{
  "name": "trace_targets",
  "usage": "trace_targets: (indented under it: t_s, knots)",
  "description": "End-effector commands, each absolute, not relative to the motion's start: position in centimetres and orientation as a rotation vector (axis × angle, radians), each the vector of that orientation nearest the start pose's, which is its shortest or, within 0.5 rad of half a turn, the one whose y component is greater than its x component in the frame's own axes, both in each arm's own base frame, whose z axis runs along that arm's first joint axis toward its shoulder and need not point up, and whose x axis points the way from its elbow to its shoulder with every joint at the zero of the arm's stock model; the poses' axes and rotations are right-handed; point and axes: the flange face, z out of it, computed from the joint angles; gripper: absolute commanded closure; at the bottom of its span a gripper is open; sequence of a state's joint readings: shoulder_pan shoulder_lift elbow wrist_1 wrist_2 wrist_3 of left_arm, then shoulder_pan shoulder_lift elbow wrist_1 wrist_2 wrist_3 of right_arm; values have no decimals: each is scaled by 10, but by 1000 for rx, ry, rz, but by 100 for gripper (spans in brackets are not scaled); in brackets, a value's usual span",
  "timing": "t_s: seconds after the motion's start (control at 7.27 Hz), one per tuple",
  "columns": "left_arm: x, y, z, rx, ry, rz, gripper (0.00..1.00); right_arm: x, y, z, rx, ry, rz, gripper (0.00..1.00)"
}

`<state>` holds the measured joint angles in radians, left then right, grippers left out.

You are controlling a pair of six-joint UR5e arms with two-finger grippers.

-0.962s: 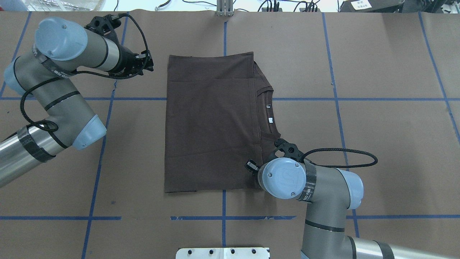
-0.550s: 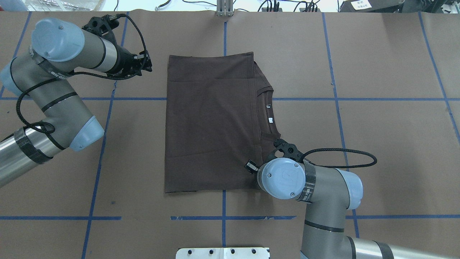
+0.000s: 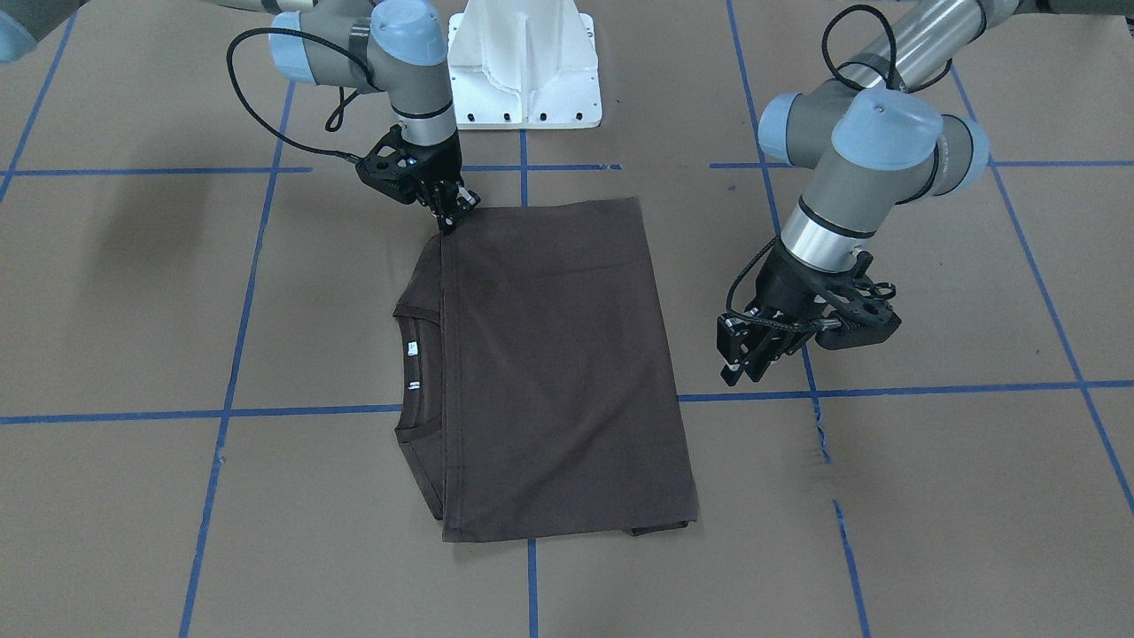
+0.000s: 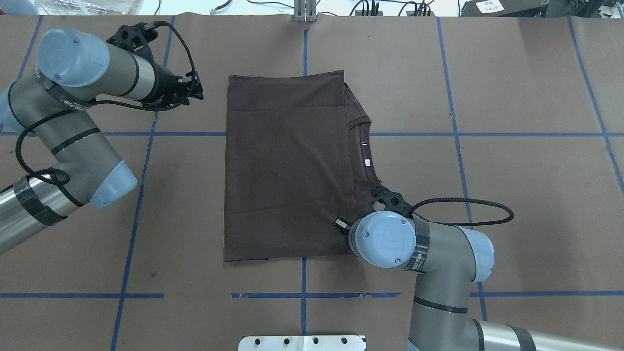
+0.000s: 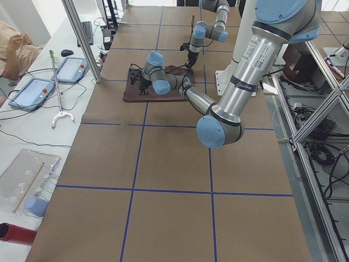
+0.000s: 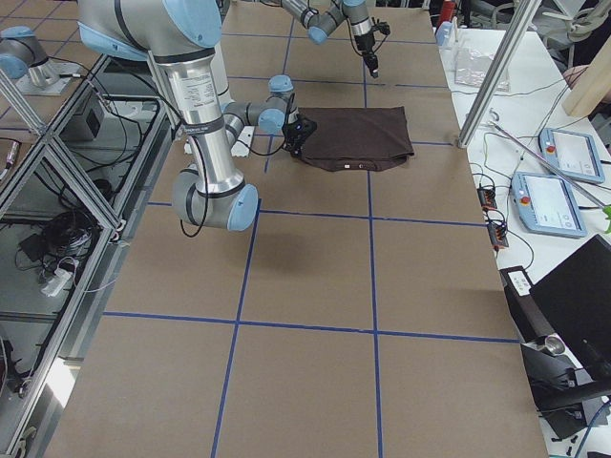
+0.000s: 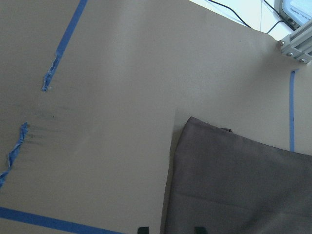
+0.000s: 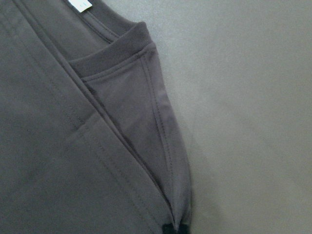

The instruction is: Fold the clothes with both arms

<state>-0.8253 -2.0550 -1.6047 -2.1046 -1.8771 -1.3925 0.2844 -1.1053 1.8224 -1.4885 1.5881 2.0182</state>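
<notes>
The dark brown T-shirt (image 4: 287,165) lies folded into a rectangle at the table's middle, with its collar (image 4: 363,151) and white tags (image 4: 366,162) showing along its right edge. My right gripper (image 3: 452,217) is down at the shirt's near right corner. In the right wrist view its fingertips (image 8: 173,228) are closed together on the fabric edge (image 8: 161,161). From overhead its wrist (image 4: 385,239) hides the fingers. My left gripper (image 4: 197,90) hovers open and empty left of the shirt's far left corner, and its two fingertips (image 7: 142,229) sit apart by the shirt edge (image 7: 243,185).
Brown paper with blue tape lines (image 4: 302,295) covers the table. The white pedestal base (image 3: 523,62) stands at the robot's edge. An aluminium post (image 4: 304,12) stands at the far edge. Tablets (image 5: 32,90) and a person sit beyond the far side.
My left arm has drawn a little to the left, away from the shirt, with the gripper still open. The right gripper and the shirt have barely moved.
</notes>
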Motion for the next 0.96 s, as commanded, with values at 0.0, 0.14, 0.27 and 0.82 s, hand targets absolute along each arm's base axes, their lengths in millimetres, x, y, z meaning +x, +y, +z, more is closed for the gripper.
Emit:
trace_targets:
  t_s: [0.0,0.14,0.27,0.82]
  knots:
    - [383,-548,299,231,1082,-447,58,-551,-302,268,-88,-845,686,100]
    - [409,-512,302,152,1103,-480,57,-543,-301,262,-92,-864,690,100]
    - [436,-470,277,108,1158,-538,56,-531,-297,259,-94,-862,688,100]
    - [503,-285,311,-48,1067,-612,49,-523,-291,251,-96,-852,683,100]
